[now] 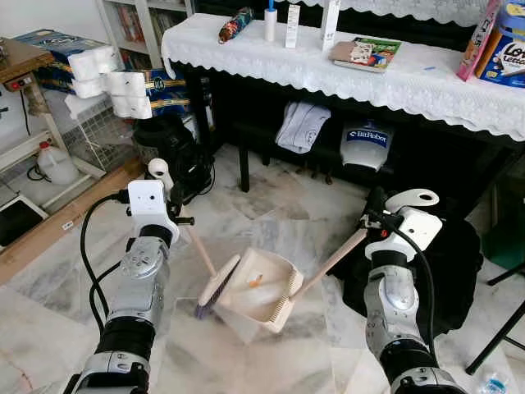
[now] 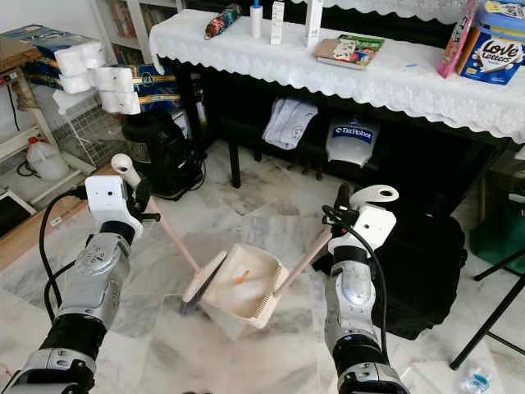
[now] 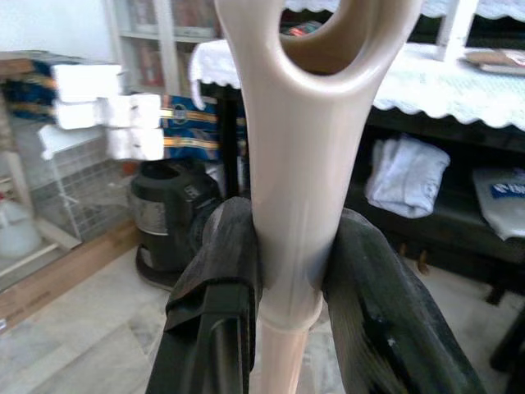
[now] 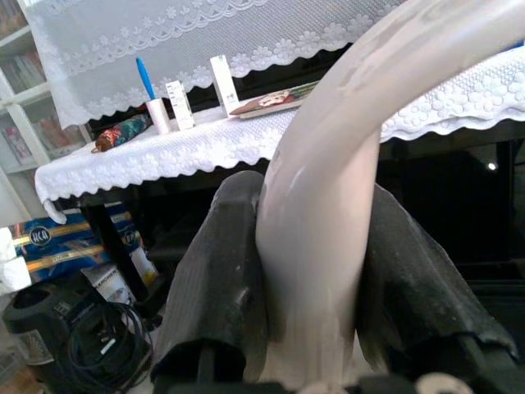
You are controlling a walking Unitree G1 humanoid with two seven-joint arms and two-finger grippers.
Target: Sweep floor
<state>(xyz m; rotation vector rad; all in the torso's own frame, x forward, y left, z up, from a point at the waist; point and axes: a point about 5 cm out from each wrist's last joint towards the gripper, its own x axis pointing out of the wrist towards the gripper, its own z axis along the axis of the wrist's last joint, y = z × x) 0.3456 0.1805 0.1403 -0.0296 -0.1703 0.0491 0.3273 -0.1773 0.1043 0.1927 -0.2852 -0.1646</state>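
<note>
My left gripper (image 3: 287,271) is clamped on the beige plastic broom handle (image 1: 199,250); the bristle head (image 1: 216,286) rests at the rim of the cream plastic dustpan (image 1: 261,289) on the marble floor (image 1: 271,205). My right gripper (image 4: 308,271) pinches the dustpan's long handle (image 1: 332,263). An orange scrap (image 1: 256,281) lies inside. Beyond stands the lace-covered tabletop (image 1: 410,78).

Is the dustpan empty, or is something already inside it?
Not empty: a small orange scrap lies in the dustpan, with the broom head at its mouth.
</note>
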